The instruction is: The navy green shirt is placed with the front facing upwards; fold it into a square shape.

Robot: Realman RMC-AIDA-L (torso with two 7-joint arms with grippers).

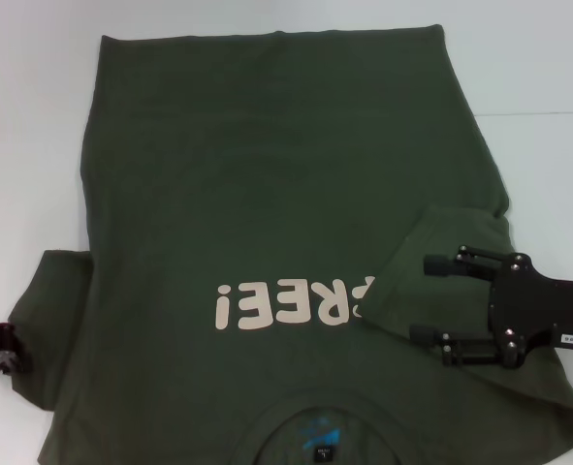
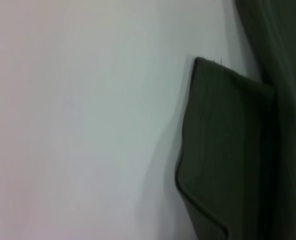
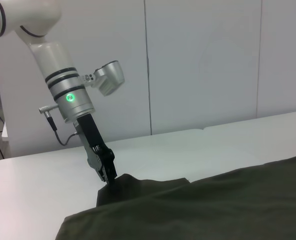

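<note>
Navy green shirt (image 1: 267, 194): you see it spread front-up over the middle of the white desk (image 1: 24, 145), collar at 6 o'clock, hem at 12; "FREE!" lettering (image 1: 291, 300) partly covered.
Right sleeve (image 1: 431, 262): already folded inward at 3 o'clock, its flap overlapping the print.
Right gripper (image 1: 431, 298): fingers spread apart, holding nothing, lying over that flap. Risk: if you withdraw low, a finger may snag the cloth and undo the fold.
Left sleeve (image 1: 58, 291): partly tucked under the body at 9 o'clock.
Left gripper (image 3: 109, 174): tip at the sleeve edge; its fingers are closing. Risk: a shallow pinch may slip mid-fold, or drag the body askew.
</note>
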